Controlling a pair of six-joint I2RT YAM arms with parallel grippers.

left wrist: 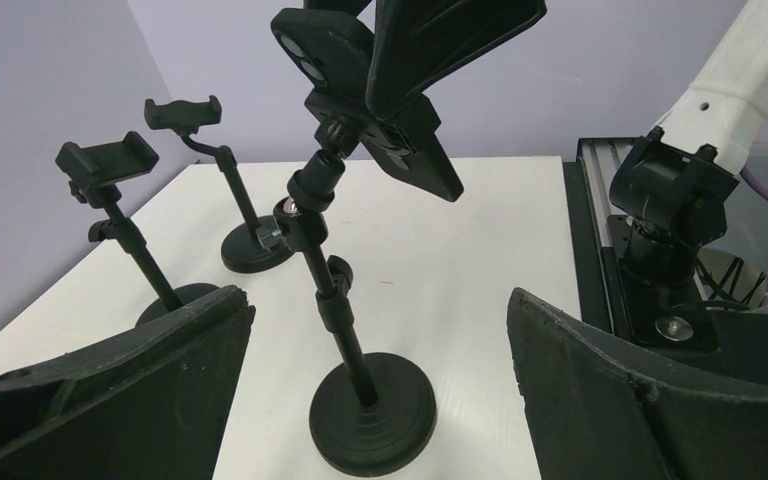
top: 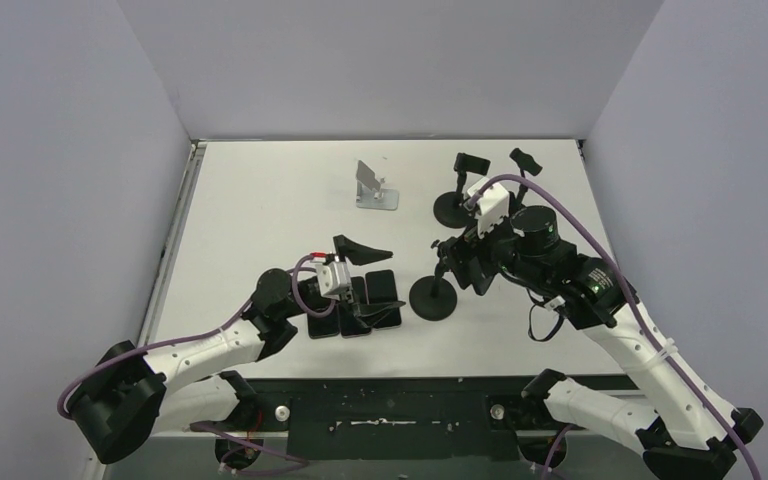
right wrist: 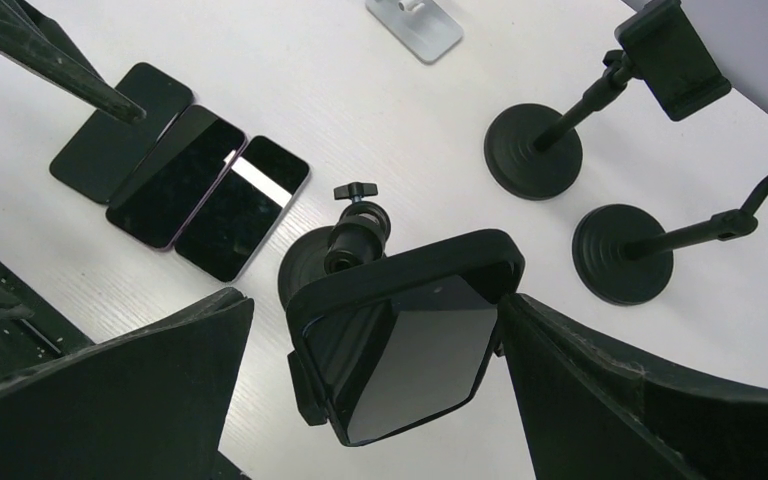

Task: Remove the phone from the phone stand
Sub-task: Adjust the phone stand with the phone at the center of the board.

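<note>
My left gripper [top: 368,282] hangs wide open over three spare phones [top: 355,303] lying flat. The phone [right wrist: 410,345] I want sits clamped at the top of the stand [top: 433,298]. My right gripper [right wrist: 378,305] is wide open, one finger on each side of it. Next I think I must squeeze its edges softly and pull it free.

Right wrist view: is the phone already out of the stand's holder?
No, the phone sits clamped in the holder atop the stand.
</note>
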